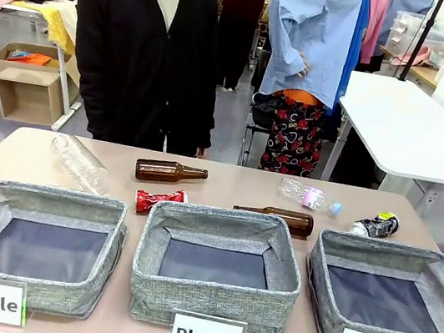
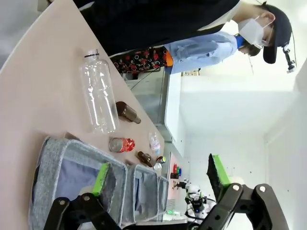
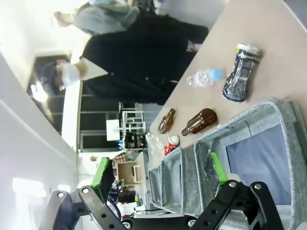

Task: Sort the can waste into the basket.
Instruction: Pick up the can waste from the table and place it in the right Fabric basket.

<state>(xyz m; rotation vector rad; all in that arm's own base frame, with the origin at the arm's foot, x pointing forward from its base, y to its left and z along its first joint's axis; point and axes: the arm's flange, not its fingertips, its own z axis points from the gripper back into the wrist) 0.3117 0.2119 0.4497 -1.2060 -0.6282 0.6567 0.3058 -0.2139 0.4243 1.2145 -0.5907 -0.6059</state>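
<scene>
Your front view is sharp and evenly lit from above. The middle bin [image 1: 214, 296] throws only a soft, short shadow on the table [image 1: 227, 186], and the red can [image 1: 159, 200] shows small glints. In your right wrist view the wall [image 3: 19, 96] at the left is burnt out to white. In your left wrist view the white wall [image 2: 225, 110] looks washed out.

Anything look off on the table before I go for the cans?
Both cans are crushed and lie on their sides: the red can behind the Plastic bin, the black-and-silver can behind the Can basket. Nothing spilled; bins upright.
</scene>
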